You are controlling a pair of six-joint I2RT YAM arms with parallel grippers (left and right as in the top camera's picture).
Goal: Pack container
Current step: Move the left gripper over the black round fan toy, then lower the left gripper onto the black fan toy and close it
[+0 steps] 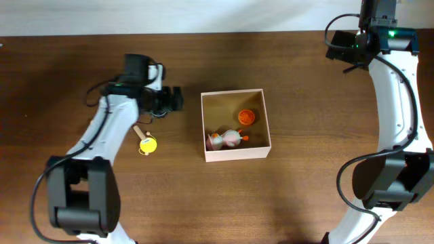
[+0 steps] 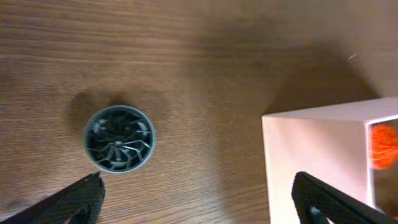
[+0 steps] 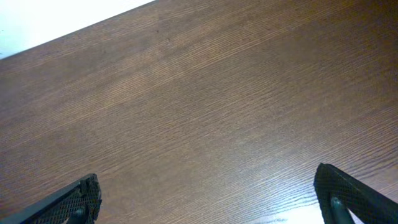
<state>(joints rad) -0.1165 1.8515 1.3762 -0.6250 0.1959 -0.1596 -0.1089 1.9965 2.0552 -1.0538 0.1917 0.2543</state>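
The container (image 1: 237, 153) is a square white-walled box with a tan inside at the table's middle. It holds an orange toy (image 1: 246, 116) and a pink-and-white toy (image 1: 230, 138). In the left wrist view its white wall (image 2: 314, 149) is at the right, with the orange toy (image 2: 384, 146) behind it. A grey round wheel-like toy (image 2: 118, 138) lies on the table left of the container. My left gripper (image 1: 175, 99) (image 2: 199, 199) is open and empty just left of the container, above the wheel. My right gripper (image 1: 339, 49) (image 3: 211, 199) is open and empty at the far right over bare wood.
A yellow toy with a wooden stick (image 1: 146, 143) lies on the brown wooden table (image 1: 305, 196), left of the container and under the left arm. The table's far edge meets a white surface (image 3: 50, 18).
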